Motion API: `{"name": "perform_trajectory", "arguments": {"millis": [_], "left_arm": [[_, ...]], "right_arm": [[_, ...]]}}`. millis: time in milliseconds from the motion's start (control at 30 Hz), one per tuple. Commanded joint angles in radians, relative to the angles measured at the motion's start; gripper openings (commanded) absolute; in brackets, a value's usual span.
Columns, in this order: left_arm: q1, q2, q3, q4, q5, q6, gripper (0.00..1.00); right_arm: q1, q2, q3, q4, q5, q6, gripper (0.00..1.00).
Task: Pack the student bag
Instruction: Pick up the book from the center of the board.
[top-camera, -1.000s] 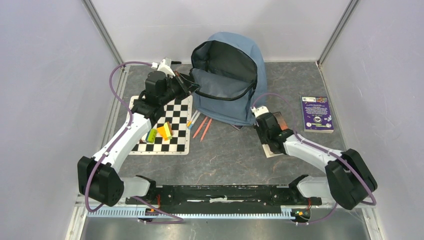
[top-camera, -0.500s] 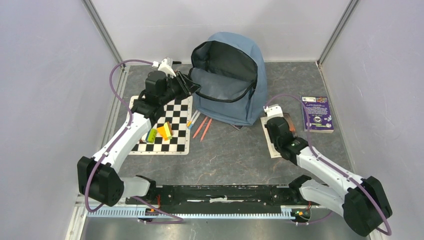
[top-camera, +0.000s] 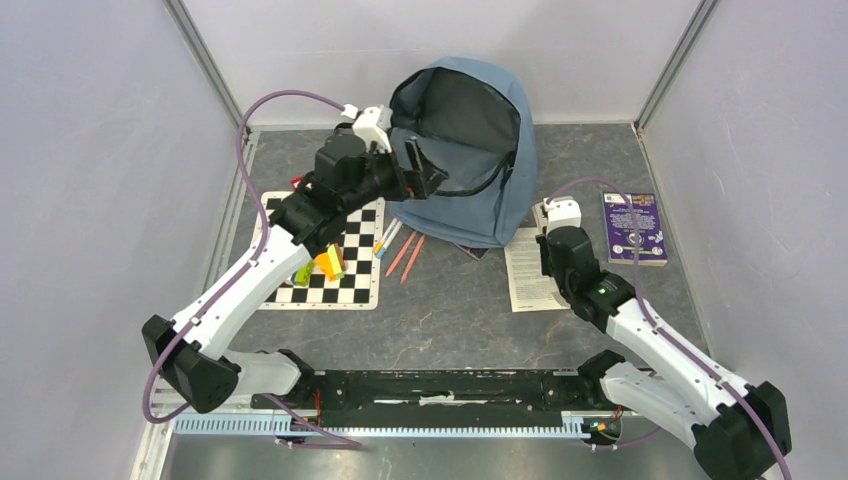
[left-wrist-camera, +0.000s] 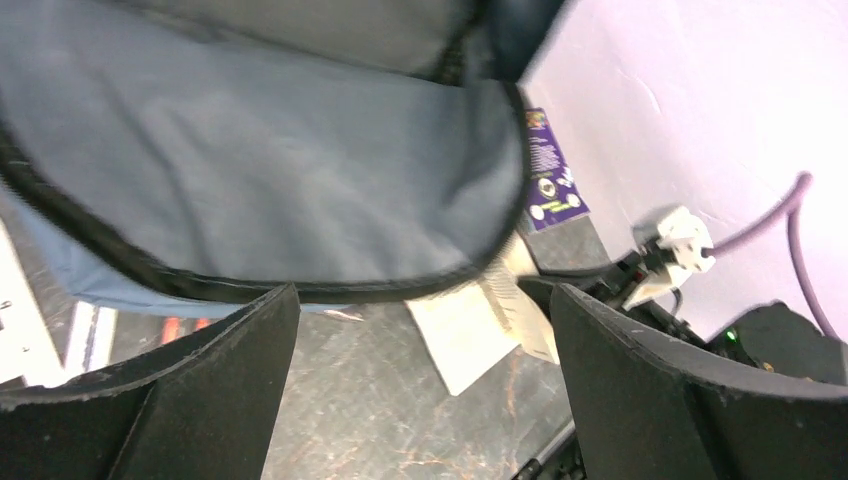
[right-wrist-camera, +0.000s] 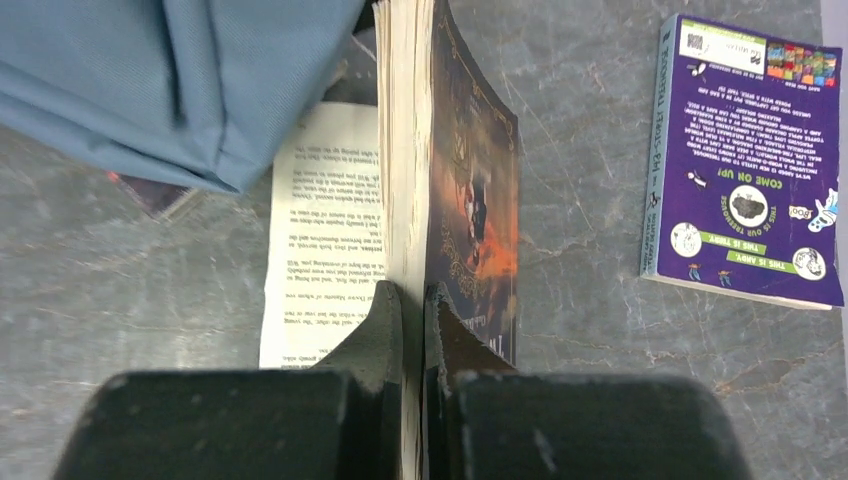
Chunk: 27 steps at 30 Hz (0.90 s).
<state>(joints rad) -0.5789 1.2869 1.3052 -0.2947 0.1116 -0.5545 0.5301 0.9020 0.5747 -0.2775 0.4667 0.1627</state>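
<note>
Bag (top-camera: 485, 205) sits at the middle of the far edge, mouth gaping toward the left side. Left claw (top-camera: 428, 178) is right at that opening, fingers spread wide and released, with the bag's dark-edged rim hanging across the gap between them. Over on the right, the right claw (right-wrist-camera: 412, 295) is clenched on a dark book (right-wrist-camera: 470, 190), which stands on edge just beside the bag's near right corner, with one leaf (right-wrist-camera: 320, 230) splayed flat on the table. A purple book (top-camera: 633, 228) lies near the right edge. Toward the left edge is a chessboard (top-camera: 350, 225) with coloured blocks (top-camera: 322, 265) on it, and pencils (top-camera: 405, 257) lie between board and bag.
</note>
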Motion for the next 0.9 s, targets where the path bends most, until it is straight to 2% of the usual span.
{"name": "perform_trajectory", "arguments": {"millis": [0,67,267,633,700,867], "left_arm": [[-0.140,-0.021,0.111,-0.093,-0.175,0.072,1.00],[-0.176,-0.016,0.115,-0.081,-0.175,0.052,1.00],[-0.225,0.112,0.193,-0.007,0.034,-0.069,1.00],[-0.211,0.459,0.495,-0.257,0.209,-0.188,1.00],[-0.189,0.500,0.498,-0.277,0.226,-0.232,1.00],[-0.157,0.562,0.427,-0.185,0.293,-0.320,1.00]], "right_arm": [[0.000,-0.083,0.122,0.065,0.027,0.070,0.00],[0.001,-0.098,0.133,0.058,0.023,0.085,0.00],[0.001,-0.133,0.157,0.098,-0.090,0.139,0.00],[0.001,-0.124,0.155,0.155,-0.210,0.200,0.00],[0.001,-0.109,0.139,0.180,-0.231,0.209,0.00],[0.001,-0.064,0.105,0.262,-0.285,0.200,0.00]]}}
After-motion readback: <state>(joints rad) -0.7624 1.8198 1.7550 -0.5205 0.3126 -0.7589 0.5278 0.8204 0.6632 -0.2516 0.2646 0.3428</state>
